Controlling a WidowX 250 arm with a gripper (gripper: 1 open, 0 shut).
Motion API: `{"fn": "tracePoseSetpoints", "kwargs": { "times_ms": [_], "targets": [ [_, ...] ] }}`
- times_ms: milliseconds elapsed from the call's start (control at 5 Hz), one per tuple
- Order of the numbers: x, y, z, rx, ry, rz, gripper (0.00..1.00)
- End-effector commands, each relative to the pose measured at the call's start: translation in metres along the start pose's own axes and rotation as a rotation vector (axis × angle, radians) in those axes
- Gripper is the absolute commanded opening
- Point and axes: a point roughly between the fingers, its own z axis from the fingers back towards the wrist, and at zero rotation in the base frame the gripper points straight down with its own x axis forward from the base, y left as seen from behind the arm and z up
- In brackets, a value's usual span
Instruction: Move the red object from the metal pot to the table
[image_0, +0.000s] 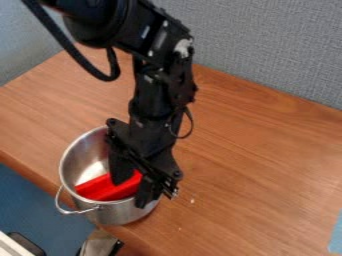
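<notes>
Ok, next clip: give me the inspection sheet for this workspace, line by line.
Surface: brown wood-grain table, bare apart from the pot.
Job's things: metal pot near the front edge; red object inside it.
Clutter: dark item at the bottom edge, unclear what.
Grippers: gripper pointing down into the pot, one finger inside its right rim and one outside; whether it grips cannot be told.
Cables: black cable looping along the arm.
Surroundings: grey wall behind.

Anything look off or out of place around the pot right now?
The metal pot sits close to the table front edge. The red object lies slanted inside it, with the gripper reaching in. Nothing spilled or damaged.
</notes>
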Motion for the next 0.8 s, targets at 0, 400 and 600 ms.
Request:
{"fn": "tracePoseSetpoints", "kwargs": {
  "times_ms": [0,400,600],
  "targets": [
    [0.0,-0.001,0.011,0.041,-0.031,0.036,0.0],
    [0.005,-0.011,0.039,0.087,-0.079,0.101,0.0],
    [0.011,-0.003,0.025,0.085,-0.12,0.087,0.0]
  ]
}}
